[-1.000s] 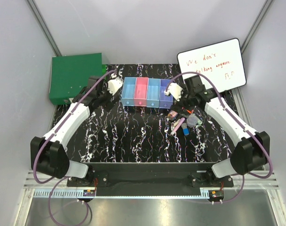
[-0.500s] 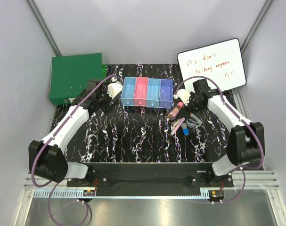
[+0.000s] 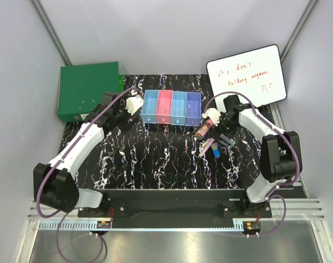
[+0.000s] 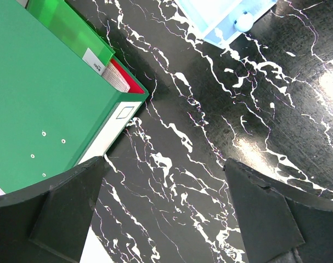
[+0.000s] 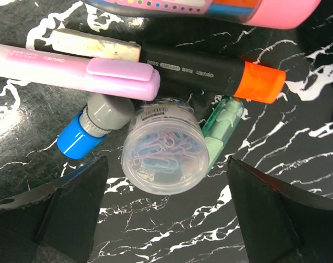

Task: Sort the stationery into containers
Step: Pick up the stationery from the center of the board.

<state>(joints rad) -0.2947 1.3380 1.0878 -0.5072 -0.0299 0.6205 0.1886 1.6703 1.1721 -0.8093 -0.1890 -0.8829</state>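
Observation:
The four joined bins (image 3: 171, 108), light blue, pink, light blue and purple, stand mid-table. The stationery lies in a pile to their right. In the right wrist view I see a pink marker (image 5: 78, 74), a black marker with an orange cap (image 5: 210, 71), a green stick (image 5: 224, 129), a small blue and grey piece (image 5: 86, 129), a round clear tub of paper clips (image 5: 162, 145) and the pink-capped tube (image 5: 254, 8). My right gripper (image 5: 166, 203) hangs open just above the pile, holding nothing. My left gripper (image 4: 166, 203) is open and empty over bare table left of the bins.
A large green box (image 3: 89, 90) lies at the back left, close to my left gripper (image 3: 130, 112). A white board (image 3: 246, 74) with red writing leans at the back right. A white chalk-like stick (image 5: 95, 46) lies in the pile. The table is black marble.
My right gripper has drawn back from beside the purple bin and now sits over the stationery pile. The left arm has shifted only slightly.

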